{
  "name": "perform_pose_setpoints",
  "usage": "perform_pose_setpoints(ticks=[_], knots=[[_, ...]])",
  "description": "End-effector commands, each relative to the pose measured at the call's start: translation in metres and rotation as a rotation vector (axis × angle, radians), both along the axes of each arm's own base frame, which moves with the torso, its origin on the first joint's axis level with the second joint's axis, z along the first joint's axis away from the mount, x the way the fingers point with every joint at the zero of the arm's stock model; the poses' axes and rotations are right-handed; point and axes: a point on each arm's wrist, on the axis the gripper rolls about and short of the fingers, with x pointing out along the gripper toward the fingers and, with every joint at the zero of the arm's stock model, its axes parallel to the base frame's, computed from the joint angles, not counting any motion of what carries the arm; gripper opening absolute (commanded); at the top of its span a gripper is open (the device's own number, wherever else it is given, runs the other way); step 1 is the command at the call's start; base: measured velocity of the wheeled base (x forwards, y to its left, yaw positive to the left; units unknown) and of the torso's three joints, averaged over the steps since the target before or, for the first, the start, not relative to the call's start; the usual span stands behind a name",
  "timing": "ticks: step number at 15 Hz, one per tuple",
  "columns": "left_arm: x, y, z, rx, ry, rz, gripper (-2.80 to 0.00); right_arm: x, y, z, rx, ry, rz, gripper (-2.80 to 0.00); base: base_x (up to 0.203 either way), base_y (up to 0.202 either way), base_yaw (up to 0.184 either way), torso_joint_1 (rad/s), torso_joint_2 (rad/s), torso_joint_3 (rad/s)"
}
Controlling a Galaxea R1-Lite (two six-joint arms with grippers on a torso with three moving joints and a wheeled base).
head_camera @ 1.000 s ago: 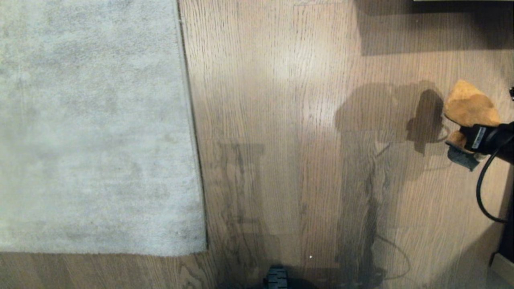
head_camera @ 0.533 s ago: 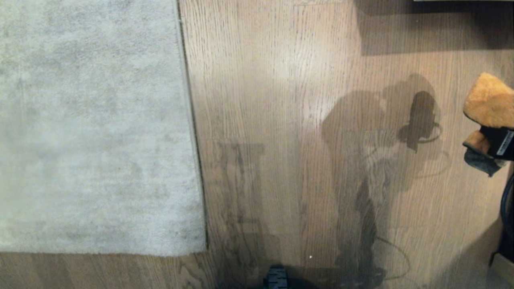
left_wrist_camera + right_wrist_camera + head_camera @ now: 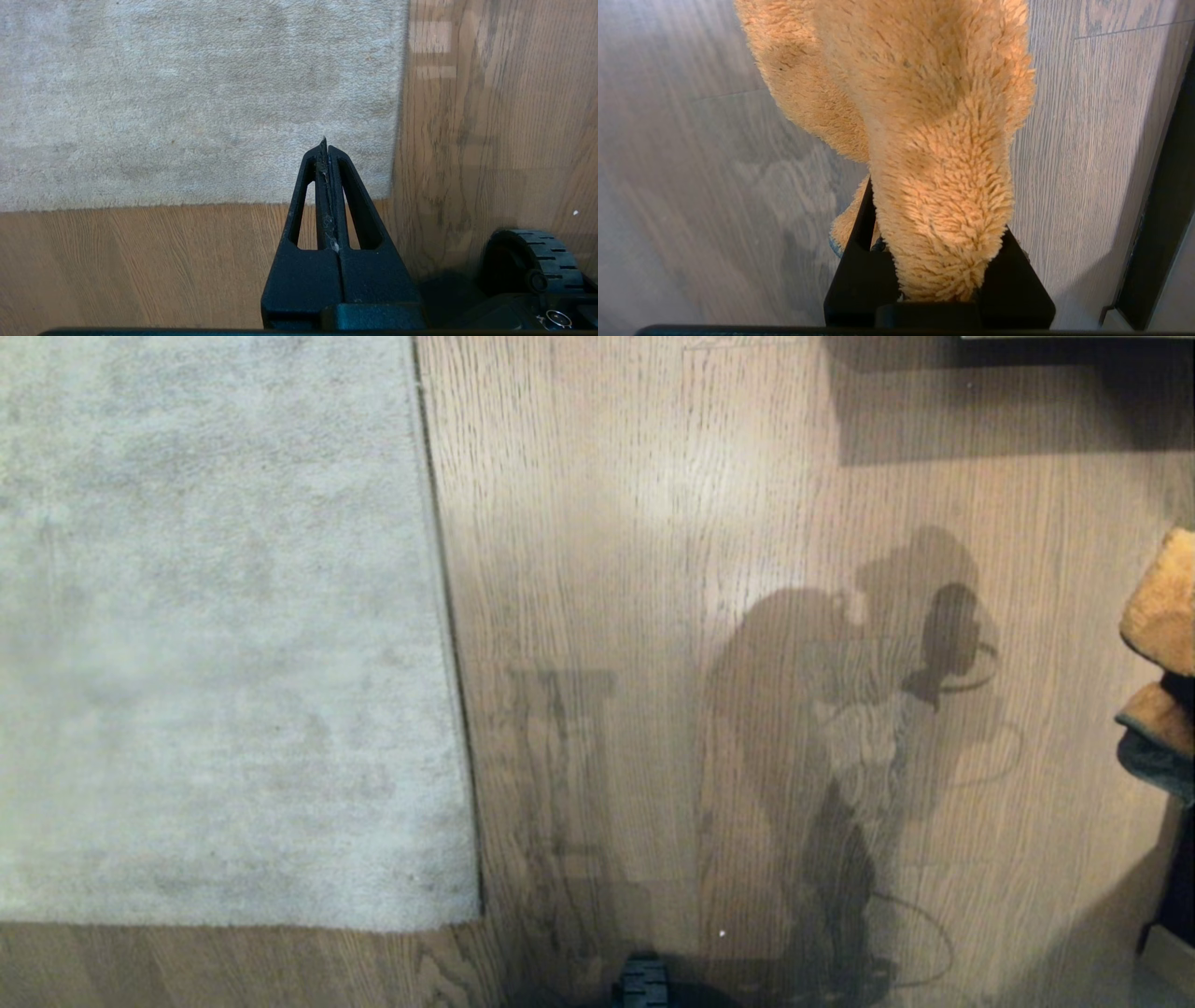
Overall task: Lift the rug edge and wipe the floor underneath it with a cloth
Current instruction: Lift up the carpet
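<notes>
Though mostly cut off, the right gripper (image 3: 941, 261) seemingly clamps the cloth (image 3: 924, 116); left gripper (image 3: 327, 154) closed.

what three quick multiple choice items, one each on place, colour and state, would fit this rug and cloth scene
1. Where in the head view is the cloth?
A. lying on the rug
B. at the far right, over the floor
C. under the rug edge

2. What colour is the cloth's pile?
A. mustard-tan
B. pink
C. white

3. How does the rug edge lie?
A. folded back
B. pinched up by the left tool
C. flat on the floor

Answers:
1 B: the cloth shows at the right border over the brown floor, apart from the rug.
2 A: the right wrist view shows fluffy mustard-tan pile clamped in the right tool.
3 C: its border runs straight and flat, while the left tool hangs shut above the rug's corner, gripping nothing.
</notes>
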Motion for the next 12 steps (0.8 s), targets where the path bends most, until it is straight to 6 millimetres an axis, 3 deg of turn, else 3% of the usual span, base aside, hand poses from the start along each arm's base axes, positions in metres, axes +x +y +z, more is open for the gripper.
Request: perform_pose_setpoints(ticks=[1, 4, 12], knots=[[0.0, 0.0, 0.0, 0.0, 0.0, 0.0, -2.8, -0.025, 0.007, 0.0, -0.013, -0.053, 0.007, -2.8, 0.0, 0.0, 0.0, 0.0, 0.0, 0.0], [0.0, 0.0, 0.0, 0.0, 0.0, 0.0, -2.8, -0.042, 0.012, -0.005, -0.01, -0.041, 0.008, -2.8, 0.0, 0.0, 0.0, 0.0, 0.0, 0.0], [0.0, 0.0, 0.0, 0.0, 0.0, 0.0, -2.8, -0.097, 0.031, -0.043, -0.045, -0.009, 0.149, -2.8, 0.0, 0.0, 0.0, 0.0, 0.0, 0.0]])
